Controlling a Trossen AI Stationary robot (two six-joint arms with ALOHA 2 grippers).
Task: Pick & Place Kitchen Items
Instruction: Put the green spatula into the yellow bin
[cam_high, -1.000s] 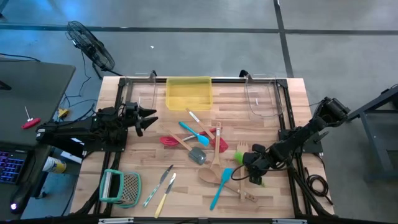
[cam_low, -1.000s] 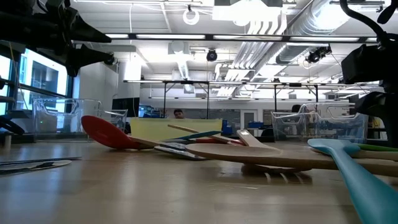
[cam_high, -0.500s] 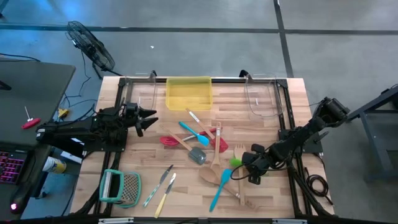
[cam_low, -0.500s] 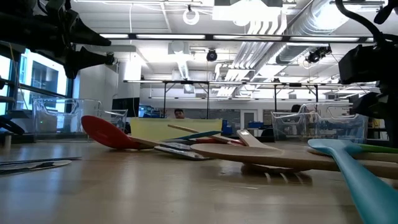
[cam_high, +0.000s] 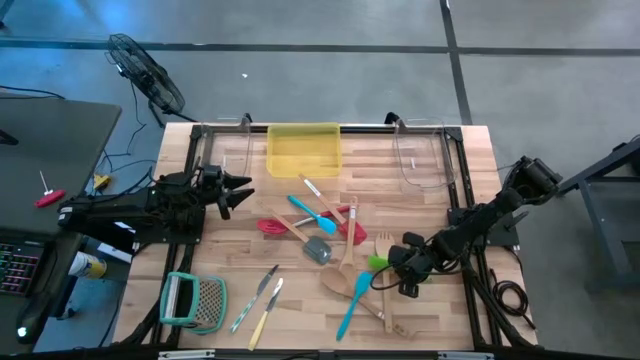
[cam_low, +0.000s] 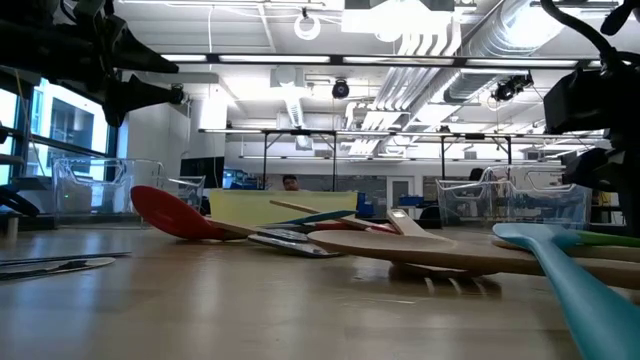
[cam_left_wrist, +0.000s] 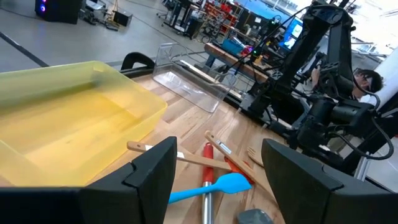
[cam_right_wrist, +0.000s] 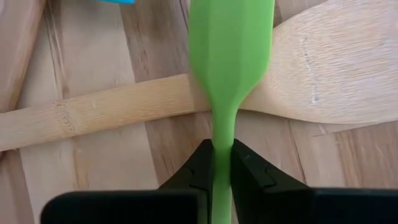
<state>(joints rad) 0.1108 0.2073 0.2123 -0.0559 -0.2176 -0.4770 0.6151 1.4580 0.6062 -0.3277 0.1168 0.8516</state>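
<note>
A robotics lab or workshop hall is indicated: exposed ducts and pipes (cam_low: 470, 40) and strip lights are seen running under a high open ceiling, with metal frames and further workbenches ranged behind the wooden table (cam_high: 420, 330). Bare grey concrete floor (cam_high: 350, 60) is seen all round the table from above, a floor fan (cam_high: 145, 70) is parked at its far left corner, and a lit keyboard (cam_high: 20, 270) is glimpsed on a side desk. In the left wrist view, red shelving racks (cam_left_wrist: 217, 12) and a seated person (cam_left_wrist: 367, 81) are caught beyond the table.
</note>
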